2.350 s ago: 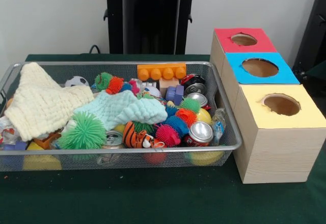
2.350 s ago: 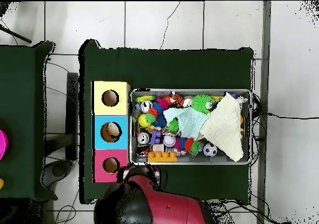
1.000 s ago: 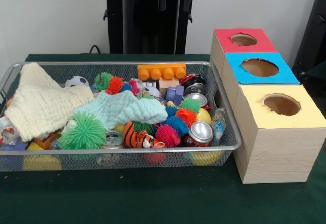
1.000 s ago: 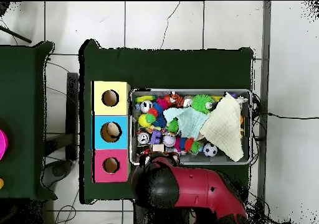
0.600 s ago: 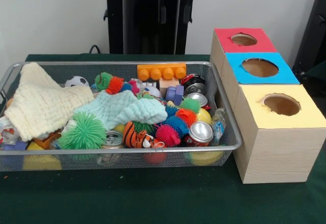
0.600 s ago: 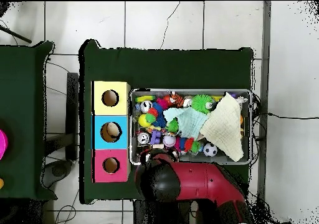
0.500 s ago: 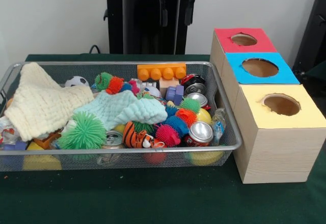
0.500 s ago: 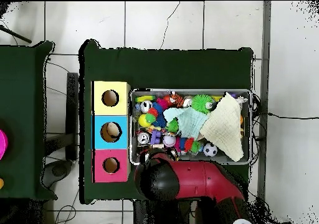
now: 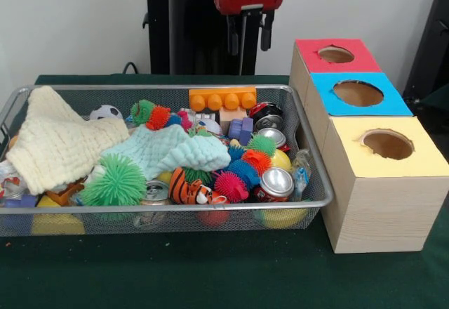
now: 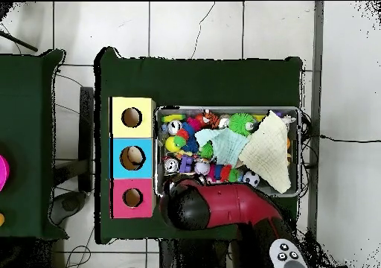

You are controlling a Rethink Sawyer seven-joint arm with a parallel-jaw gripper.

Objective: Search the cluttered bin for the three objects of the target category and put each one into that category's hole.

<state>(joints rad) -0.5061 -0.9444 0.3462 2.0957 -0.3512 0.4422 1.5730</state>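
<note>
Clutter fills the wire bin (image 9: 309, 204) on the table (image 9: 210, 274). We see the tool (image 9: 249, 42) hanging empty, fingers parted, above the orange block (image 9: 222, 99). Soda cans (image 9: 276, 182) lie near the bin's box-side end.

White tiled floor (image 10: 223, 27); grey wall (image 9: 70, 21)

We see a dark green tablecloth (image 9: 210, 274), a second green table (image 10: 26, 142) with a pink object (image 10: 3, 172) at its edge, white tiled floor (image 10: 223, 27), cables (image 10: 342, 140)
</note>
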